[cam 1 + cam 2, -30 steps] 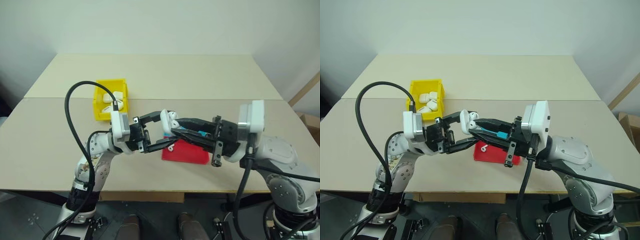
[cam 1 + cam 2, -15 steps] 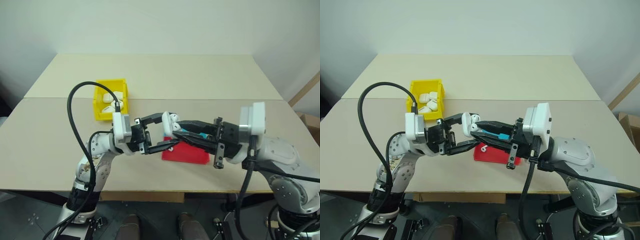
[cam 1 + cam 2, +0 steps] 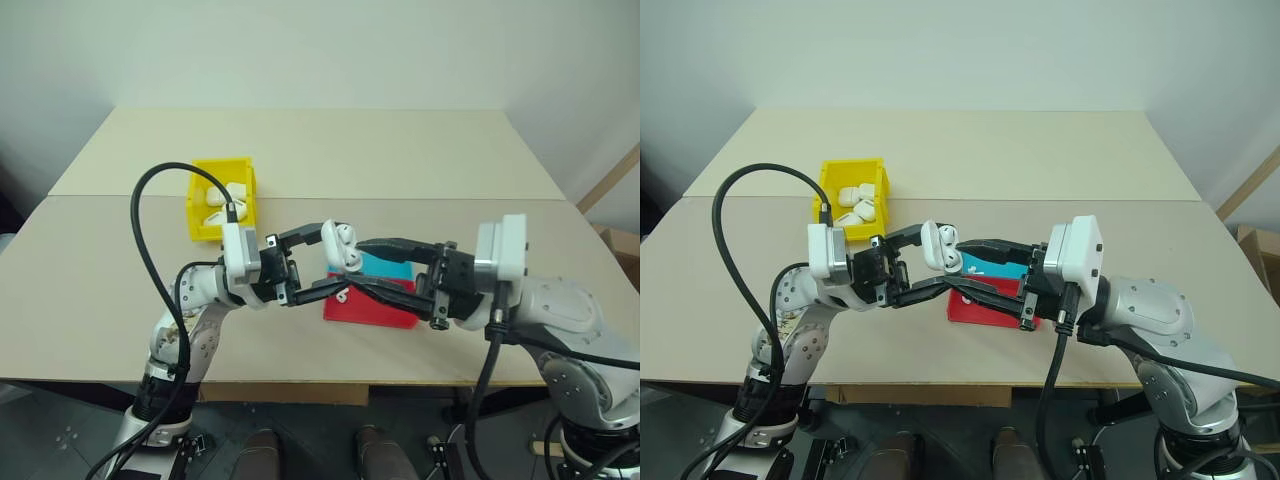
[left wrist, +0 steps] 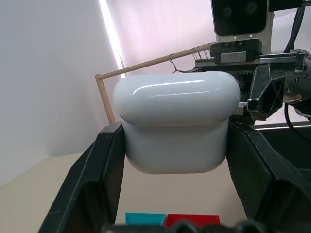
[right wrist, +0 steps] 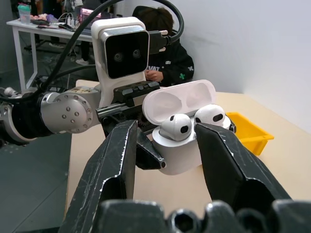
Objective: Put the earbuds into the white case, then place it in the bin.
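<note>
Earbuds [image 5: 187,122] are seated side by side in the white case [image 5: 180,145], whose lid stands open. The case is clamped between the two black fingers of the left gripper [image 3: 335,268] and held up off the table [image 3: 300,150]. The right gripper [image 3: 362,265] is parted (its fingers straddle the case without pinching anything). Under both lies a red-and-cyan tray [image 3: 385,310]. The bin [image 3: 220,200], yellow and already holding white cases, is seen at about ten o'clock from the held case, well apart.
</note>
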